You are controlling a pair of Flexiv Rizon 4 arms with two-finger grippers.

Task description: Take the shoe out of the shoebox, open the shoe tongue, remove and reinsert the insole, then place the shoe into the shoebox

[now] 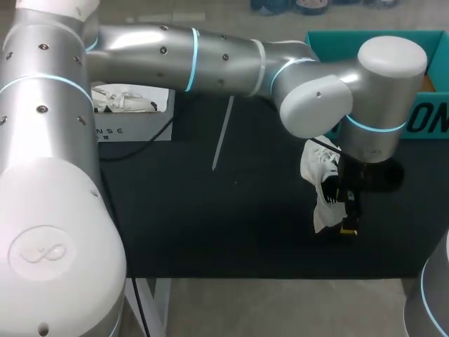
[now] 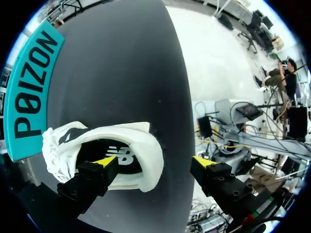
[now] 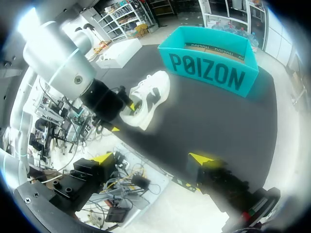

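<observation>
Black tabletop holds shoe, half hidden under left arm.

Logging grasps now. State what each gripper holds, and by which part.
Nothing is gripped. Left gripper open: one finger inside the white fabric sneaker's opening, the other outside its heel, apart. Right gripper open, empty.

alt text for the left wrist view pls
White shoe on the black table, with one finger of the open left gripper inside its opening and the other outside past the heel. Teal shoebox stands beside the toe end.
</observation>
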